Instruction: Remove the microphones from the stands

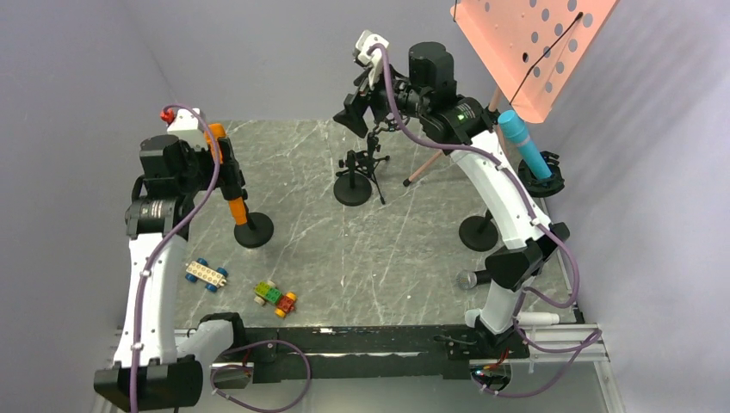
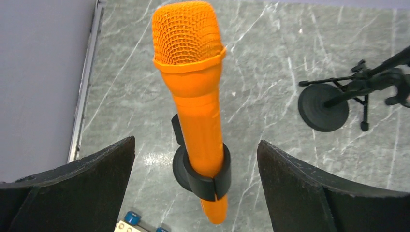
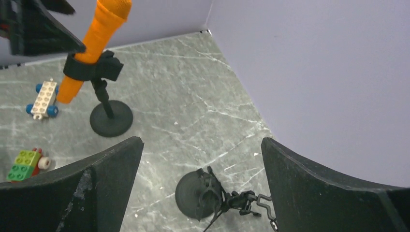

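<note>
Orange microphone (image 2: pixel 196 96): mesh head, tilted, seated in the black clip (image 2: pixel 212 181) of a short desk stand with a round base (image 1: pixel 254 230), left side of the grey marbled tabletop (image 1: pixel 344 258).
Left tool (image 2: pixel 196 145): fingers spread wide, one on each side of the microphone body, clear of it, gripping nothing.
Right tool (image 3: pixel 202 140): fingers spread, empty, held high over a small black tripod stand (image 3: pixel 203 193) at centre rear.
Blue microphone (image 1: pixel 523 142): tilted in a black holder (image 1: pixel 541 182), right edge.
Salmon perforated music desk (image 1: pixel 525 52): upper right.
Silver-headed microphone (image 1: pixel 469 279): lying by the right arm.
White brick car (image 1: pixel 207 274), blue wheels; green brick car (image 1: pixel 275 297): near front left.
</note>
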Controlling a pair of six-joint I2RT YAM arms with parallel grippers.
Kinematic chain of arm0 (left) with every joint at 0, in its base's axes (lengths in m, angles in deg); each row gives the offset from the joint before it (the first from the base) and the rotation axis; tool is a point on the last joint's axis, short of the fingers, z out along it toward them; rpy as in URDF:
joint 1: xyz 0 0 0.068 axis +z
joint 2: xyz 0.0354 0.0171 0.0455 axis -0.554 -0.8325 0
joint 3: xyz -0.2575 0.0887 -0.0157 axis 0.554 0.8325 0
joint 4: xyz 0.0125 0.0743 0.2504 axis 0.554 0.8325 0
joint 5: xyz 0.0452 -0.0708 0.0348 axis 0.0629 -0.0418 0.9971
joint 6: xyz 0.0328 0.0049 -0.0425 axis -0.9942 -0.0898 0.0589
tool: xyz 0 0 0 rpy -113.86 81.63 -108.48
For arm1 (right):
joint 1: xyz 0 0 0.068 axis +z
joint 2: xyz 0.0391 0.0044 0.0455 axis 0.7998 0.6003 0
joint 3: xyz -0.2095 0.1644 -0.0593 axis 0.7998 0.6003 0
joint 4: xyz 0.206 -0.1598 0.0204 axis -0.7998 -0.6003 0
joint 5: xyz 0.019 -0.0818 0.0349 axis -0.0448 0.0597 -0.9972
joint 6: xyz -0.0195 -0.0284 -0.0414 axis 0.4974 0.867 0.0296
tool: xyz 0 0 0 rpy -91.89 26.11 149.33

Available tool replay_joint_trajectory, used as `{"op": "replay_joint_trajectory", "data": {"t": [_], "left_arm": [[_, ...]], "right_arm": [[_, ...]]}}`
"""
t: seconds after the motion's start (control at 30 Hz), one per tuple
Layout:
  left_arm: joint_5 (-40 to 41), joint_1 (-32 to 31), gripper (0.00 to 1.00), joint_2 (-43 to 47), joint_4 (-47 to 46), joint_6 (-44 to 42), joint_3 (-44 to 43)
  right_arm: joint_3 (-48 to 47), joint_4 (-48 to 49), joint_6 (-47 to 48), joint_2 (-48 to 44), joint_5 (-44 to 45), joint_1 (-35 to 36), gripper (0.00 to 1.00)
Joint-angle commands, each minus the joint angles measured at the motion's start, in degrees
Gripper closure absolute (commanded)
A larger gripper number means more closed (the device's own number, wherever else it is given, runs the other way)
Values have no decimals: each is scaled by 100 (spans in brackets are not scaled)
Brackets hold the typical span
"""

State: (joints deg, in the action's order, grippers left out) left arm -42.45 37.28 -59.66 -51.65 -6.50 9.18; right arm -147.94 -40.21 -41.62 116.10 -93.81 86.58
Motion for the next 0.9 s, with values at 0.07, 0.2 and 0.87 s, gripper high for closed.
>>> {"op": "replay_joint_trajectory", "data": {"t": [0.07, 0.2, 0.87], "left_arm": [[-6, 111, 1, -513, -430, -141, 65], [-205, 102, 7, -776, -836, 14, 352], [-6187, -67, 65, -920, -1196, -1666, 411]], "right_arm": [[236, 338, -567, 13, -143, -87, 3], [358, 194, -370, -114, 90, -78, 3], [2083, -353, 540, -1094, -637, -248, 9]]}}
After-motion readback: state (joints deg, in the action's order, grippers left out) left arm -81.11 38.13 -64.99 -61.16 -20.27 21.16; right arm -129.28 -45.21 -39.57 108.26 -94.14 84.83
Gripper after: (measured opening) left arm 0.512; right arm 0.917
